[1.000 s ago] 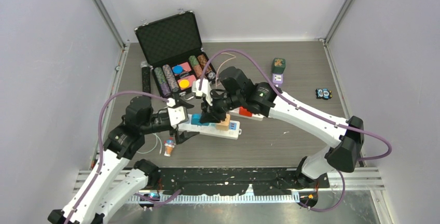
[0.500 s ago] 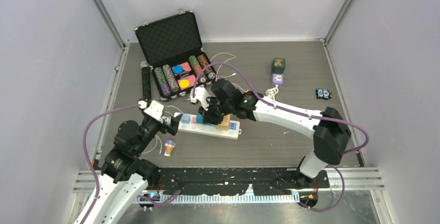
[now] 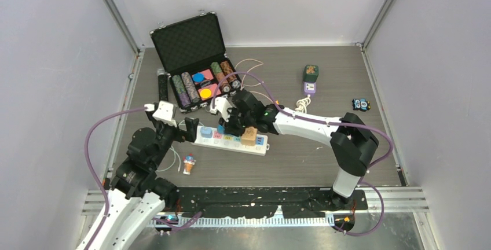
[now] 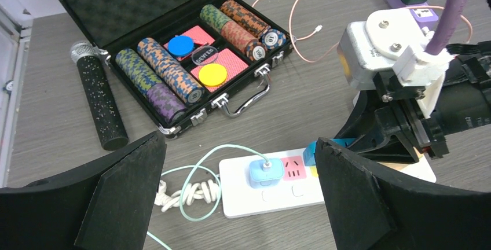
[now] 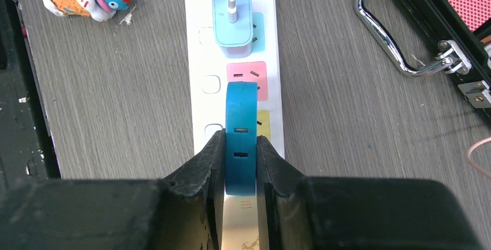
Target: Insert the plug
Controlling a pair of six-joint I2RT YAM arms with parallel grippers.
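Right gripper (image 5: 239, 146): clamped on blue plug (image 5: 240, 108) above power strip (image 5: 200, 59); insertion pending, so you should align, then press down.

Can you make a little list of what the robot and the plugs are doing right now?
right gripper: shut on the blue plug
plug position: over the power strip, near the pink socket
left gripper: open, empty
light blue charger: already plugged into the strip
poker chip case: open
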